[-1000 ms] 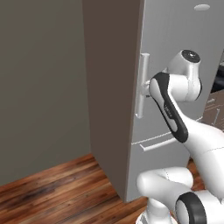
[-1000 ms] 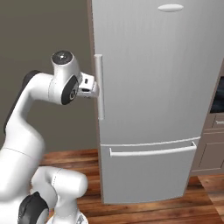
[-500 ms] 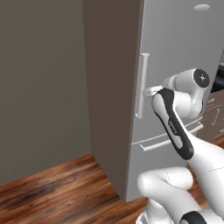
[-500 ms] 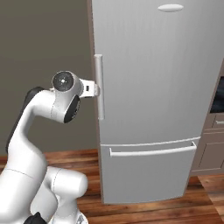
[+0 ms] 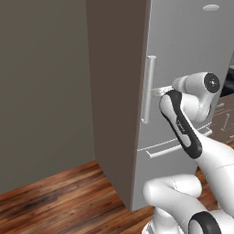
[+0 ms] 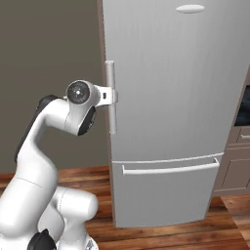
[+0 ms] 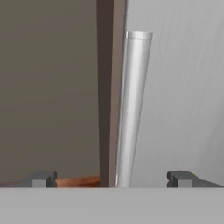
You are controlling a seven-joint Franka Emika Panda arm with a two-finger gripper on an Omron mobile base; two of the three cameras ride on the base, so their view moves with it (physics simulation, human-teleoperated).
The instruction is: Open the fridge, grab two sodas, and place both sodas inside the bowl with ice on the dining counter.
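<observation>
Jaws spread wide: in the hand view the two fingertips (image 7: 41, 179) stand either side of the fridge handle (image 7: 132, 109), not touching it, nothing held. Left base view: the gripper (image 5: 157, 91) reaches the handle beside its middle, on the closed door of the fridge (image 5: 183, 55). Right base view: the gripper (image 6: 113, 96) meets the handle above the lower drawer (image 6: 166, 193).

Looking like a home kitchen: a tall grey fridge (image 6: 171, 112) is standing on a wood plank floor (image 5: 59, 201), with cabinet drawers (image 6: 239, 166) sitting beside it.
</observation>
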